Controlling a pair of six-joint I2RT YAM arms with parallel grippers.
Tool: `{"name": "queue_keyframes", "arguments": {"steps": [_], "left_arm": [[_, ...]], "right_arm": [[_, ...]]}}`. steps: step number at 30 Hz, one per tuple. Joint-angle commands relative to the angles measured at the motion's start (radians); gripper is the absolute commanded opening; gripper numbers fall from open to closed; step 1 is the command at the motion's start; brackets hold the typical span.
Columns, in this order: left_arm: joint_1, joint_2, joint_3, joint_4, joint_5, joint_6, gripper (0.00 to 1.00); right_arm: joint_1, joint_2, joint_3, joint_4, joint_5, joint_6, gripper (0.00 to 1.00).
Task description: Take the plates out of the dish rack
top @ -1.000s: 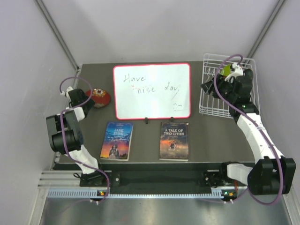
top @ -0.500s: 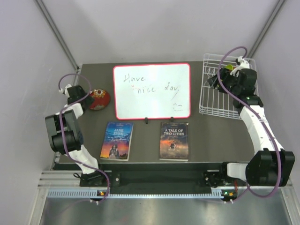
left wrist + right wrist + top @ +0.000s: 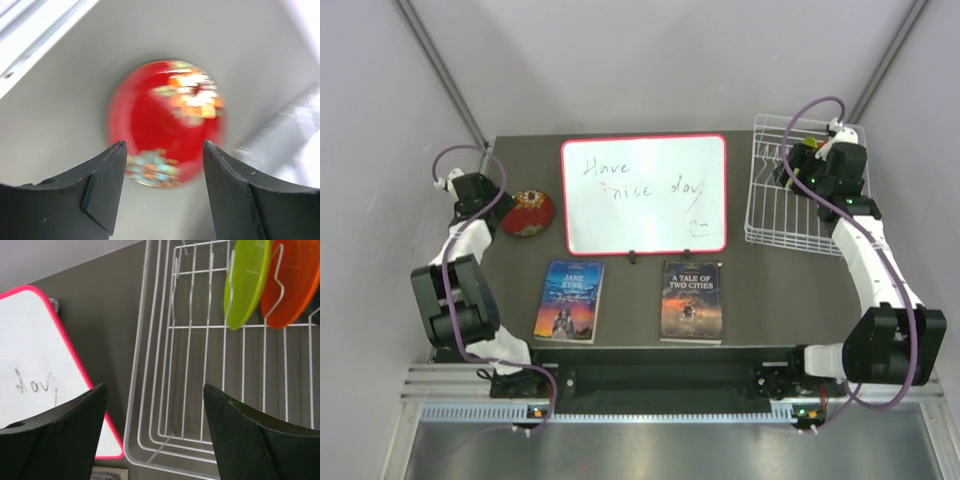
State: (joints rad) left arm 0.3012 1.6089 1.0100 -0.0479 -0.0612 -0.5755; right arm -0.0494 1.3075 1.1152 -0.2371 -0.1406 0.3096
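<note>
Even, bright light — red plate blurred, glare-washed.

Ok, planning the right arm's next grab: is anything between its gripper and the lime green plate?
Nothing loose that shows. Between the open right gripper and the lime green plate lie only the dish rack's own wires and upright prongs; the orange plate stands beside it.

Round red plate with gold floral pattern: hard, glazed-looking surface with high gloss; flat lime green plate and flat orange plate: smooth, plastic in appearance, with a soft sheen. Rectangular white wire dish rack: thin metal wire under a smooth white coating; dark grey worktop: matt and even, showing no glare. Red-framed whiteboard: smooth, glossy white face; left black fingers and right black fingers: matt moulded plastic.
</note>
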Motion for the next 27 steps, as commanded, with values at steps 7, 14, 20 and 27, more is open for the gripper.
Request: {"name": "queue_keyframes", "arguments": {"steps": [7, 14, 20, 27], "left_arm": [[-0.108, -0.193, 0.077, 0.137, 0.414, -0.086, 0.62], [-0.269, -0.184, 0.064, 0.178, 0.5, -0.064, 0.64], [-0.378, -0.142, 0.062, 0.233, 0.531, -0.066, 0.64], [-0.441, -0.168, 0.053, 0.235, 0.535, -0.032, 0.64]], "right_arm": [[-0.017, 0.087, 0.104, -0.001, 0.206, -0.043, 0.78], [-0.017, 0.163, 0.172, -0.016, 0.282, -0.067, 0.78], [-0.017, 0.277, 0.239, -0.019, 0.317, -0.092, 0.76], [-0.018, 0.429, 0.348, -0.001, 0.377, -0.11, 0.69]]}}
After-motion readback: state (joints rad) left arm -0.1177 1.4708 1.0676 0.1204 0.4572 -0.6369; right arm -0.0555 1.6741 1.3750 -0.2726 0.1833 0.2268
